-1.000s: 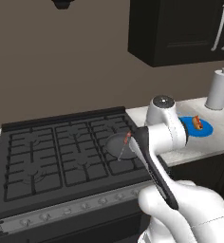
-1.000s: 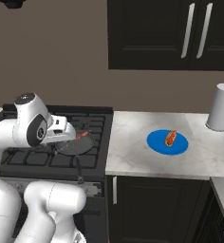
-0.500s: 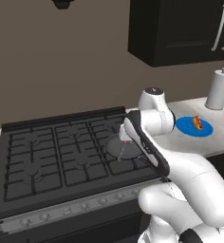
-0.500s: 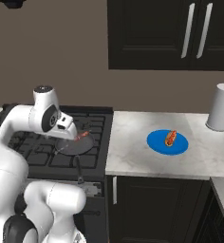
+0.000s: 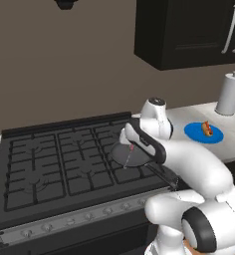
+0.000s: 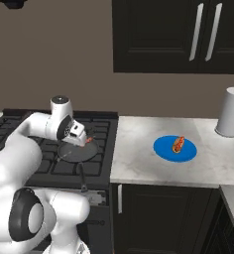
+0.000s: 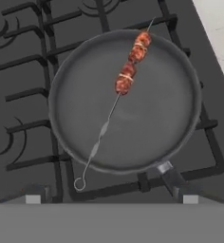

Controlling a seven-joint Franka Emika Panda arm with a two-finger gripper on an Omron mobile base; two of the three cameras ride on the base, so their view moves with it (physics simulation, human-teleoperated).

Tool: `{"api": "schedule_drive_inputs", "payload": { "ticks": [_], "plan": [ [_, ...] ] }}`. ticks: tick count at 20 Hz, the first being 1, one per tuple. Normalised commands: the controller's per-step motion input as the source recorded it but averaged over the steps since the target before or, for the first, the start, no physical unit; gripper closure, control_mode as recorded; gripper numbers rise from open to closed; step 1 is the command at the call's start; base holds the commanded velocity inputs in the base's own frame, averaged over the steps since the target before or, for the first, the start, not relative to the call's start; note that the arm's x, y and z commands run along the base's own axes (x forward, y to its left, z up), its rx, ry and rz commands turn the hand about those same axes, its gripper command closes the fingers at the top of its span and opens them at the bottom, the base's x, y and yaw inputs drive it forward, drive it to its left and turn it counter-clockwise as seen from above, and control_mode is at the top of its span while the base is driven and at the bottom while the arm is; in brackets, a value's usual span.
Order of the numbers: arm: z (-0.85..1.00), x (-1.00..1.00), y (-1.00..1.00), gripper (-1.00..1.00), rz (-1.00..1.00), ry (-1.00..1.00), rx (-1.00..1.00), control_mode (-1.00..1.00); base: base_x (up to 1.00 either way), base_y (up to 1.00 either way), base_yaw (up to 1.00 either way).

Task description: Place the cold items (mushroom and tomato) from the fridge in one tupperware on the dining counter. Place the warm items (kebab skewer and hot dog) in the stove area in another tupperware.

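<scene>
So, skewer spot: the kebab skewer (image 7: 128,76) is laid inside the frying pan (image 7: 76,109) on the stove (image 5: 50,164), meat at one end, ring handle poking over the rim.
long axis: seen running diagonally across the pan in the hand view, meat far, ring near.
jaws: the gripper (image 6: 78,135) is held right above the pan, spread fully wide, nothing gripped.
coming move: probably a straight drop is needed, jaws turned across the stick.
hot dog: the hot dog (image 6: 178,144) is parked on the blue plate (image 6: 163,151), well apart on the bench (image 6: 139,163).
room: paper towel roll (image 6: 232,111) at the back, dark cabinets (image 6: 178,34) above.
</scene>
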Motion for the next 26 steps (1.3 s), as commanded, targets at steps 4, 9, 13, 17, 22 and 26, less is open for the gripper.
{"api": "schedule_drive_inputs", "payload": {
  "ticks": [4, 9, 13, 17, 22, 26],
  "plan": [
    [-0.36, 0.74, -0.06, -1.00, 0.00, -0.06, 0.02, -1.00, 0.00, 0.00, 0.00],
    [-0.20, 0.78, 0.00, -1.00, 0.00, 0.02, -0.01, -1.00, 0.00, 0.00, 0.00],
    [-0.31, 0.65, 0.00, -1.00, 0.00, 0.07, -0.05, -1.00, 0.00, 0.00, 0.00],
    [-0.45, 0.45, 0.00, -1.00, 0.00, 0.06, -0.05, -1.00, 0.00, 0.00, 0.00],
    [-0.34, 0.43, -0.03, -1.00, -0.01, 0.02, 0.00, -1.00, 0.00, 0.00, 0.00],
    [-0.41, 0.01, -0.31, -1.00, -0.08, 0.03, 0.00, -1.00, 0.00, 0.00, 0.00]
  ]
}}
